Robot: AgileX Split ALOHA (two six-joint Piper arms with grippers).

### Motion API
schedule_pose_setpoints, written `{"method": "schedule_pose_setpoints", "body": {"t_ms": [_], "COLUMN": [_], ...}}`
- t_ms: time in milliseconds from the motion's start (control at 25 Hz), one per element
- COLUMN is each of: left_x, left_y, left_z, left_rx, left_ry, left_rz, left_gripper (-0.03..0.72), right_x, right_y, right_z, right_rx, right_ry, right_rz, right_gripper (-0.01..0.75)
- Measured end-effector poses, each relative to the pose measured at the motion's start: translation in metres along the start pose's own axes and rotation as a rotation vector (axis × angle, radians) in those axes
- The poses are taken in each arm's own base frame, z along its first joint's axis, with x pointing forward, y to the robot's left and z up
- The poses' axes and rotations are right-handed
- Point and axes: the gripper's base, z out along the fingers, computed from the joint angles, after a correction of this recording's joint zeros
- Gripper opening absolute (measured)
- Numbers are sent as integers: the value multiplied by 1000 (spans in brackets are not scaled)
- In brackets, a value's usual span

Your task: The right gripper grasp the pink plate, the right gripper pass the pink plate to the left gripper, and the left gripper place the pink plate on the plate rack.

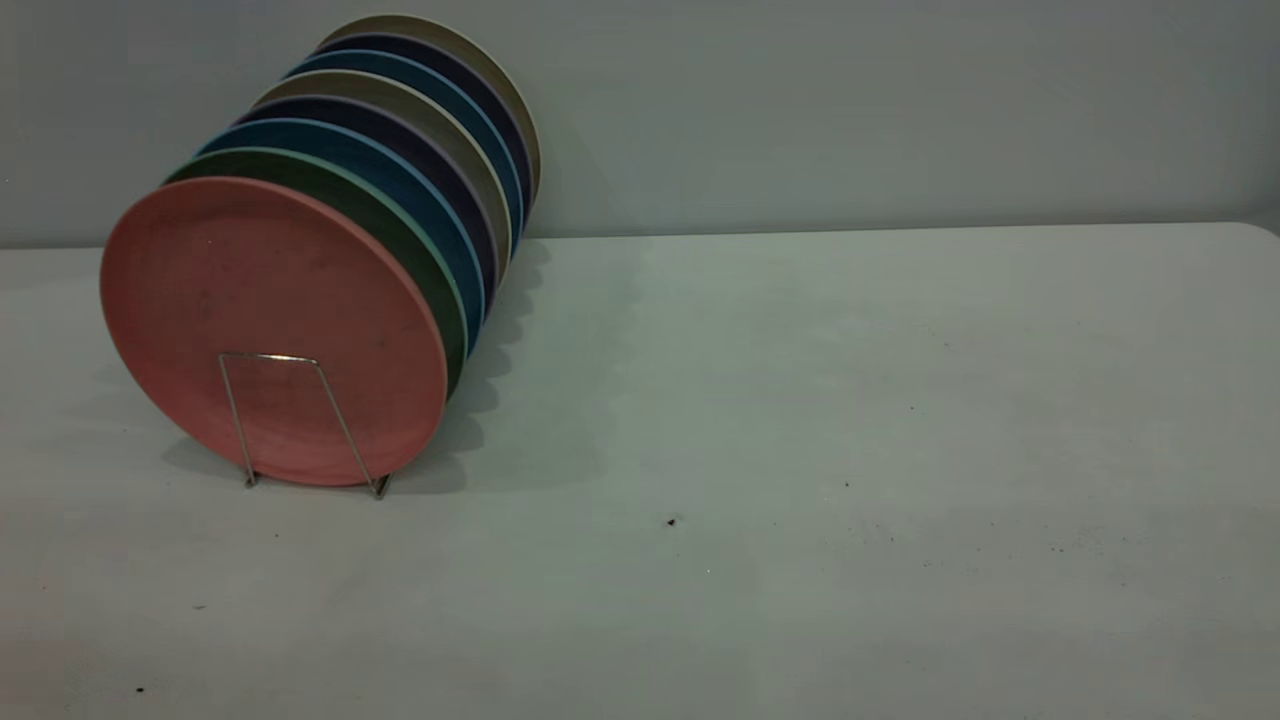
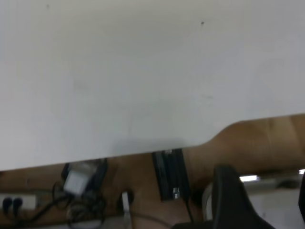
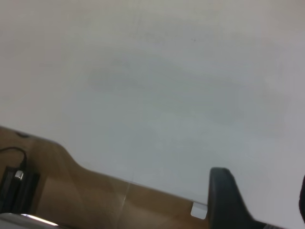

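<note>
Pale grey table (image 1: 800,420), lightly specked, is backed by a plain grey wall (image 1: 900,100). Plate rack (image 1: 300,420) is seen at table's left w/ a row of upright plates; the pink plate (image 1: 270,320) is stood frontmost, green plate (image 1: 400,230) just behind. Left hand (image 2: 259,200) & right hand (image 3: 257,200) are held over the table edge, fingers spread, nothing held.

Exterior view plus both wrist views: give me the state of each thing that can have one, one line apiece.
pink plate: upright on edge, frontmost in the rack, held by no gripper.
plate rack: full row of upright plates; front wire loop crosses the pink plate.
green plate: upright directly behind the pink plate.
left gripper: over the table edge, holding nothing, open.
right gripper: over the table edge, holding nothing, open.
</note>
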Motion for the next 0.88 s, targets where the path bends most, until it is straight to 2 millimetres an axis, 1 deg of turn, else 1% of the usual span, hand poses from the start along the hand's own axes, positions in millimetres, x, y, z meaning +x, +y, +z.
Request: {"method": "schedule_pose_setpoints", "body": {"t_ms": [360,640,760,880], "left_x": [28,40,41,42], "left_y": [1,1,1,1], "left_z": [-21,-27,-27,-27], "left_rx": [2,2,2,-7], "left_ry": [-250,-342,-345,-354], "left_rz": [-13,-17,-17,-29], "left_gripper": [379,379,379,379], "right_x": [0,0,5,13], "right_y": [0,0,1,3], "right_z": [0,-1,-7,-17], "right_rx": [-2,-2,18,82], "right_ry": [0,-6,-68,-159], "right_rz": [1,1,15,54], "right_gripper": [390,390,390,390]}}
